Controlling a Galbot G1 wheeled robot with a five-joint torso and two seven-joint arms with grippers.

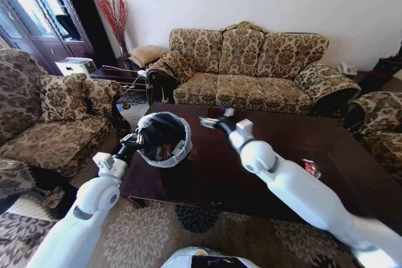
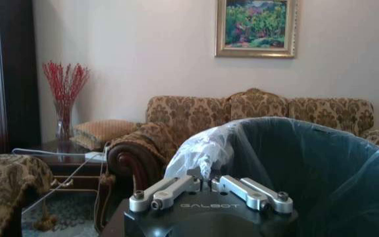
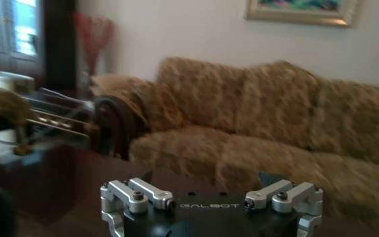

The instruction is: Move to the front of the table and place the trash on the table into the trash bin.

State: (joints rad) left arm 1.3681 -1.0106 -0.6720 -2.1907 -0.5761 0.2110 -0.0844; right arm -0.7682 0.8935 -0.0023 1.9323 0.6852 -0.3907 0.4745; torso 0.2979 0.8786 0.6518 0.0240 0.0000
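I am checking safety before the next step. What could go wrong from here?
The left gripper holds the bin by its rim at the table corner; the bin might tip and spill. A can lies near the right arm's elbow and could be knocked away.

The right wrist view is smearing the sofa (image 3: 255, 128) and the tabletop (image 3: 64, 187). The right gripper (image 1: 209, 121) is blurring at its tip, but its jaws are wide open. The trash bin (image 2: 295, 168) is running off the left wrist view's edge. Scraps (image 1: 168, 151) inside the bin are showing too small to name. A small red piece (image 1: 309, 167) by the right arm is staying unclear.
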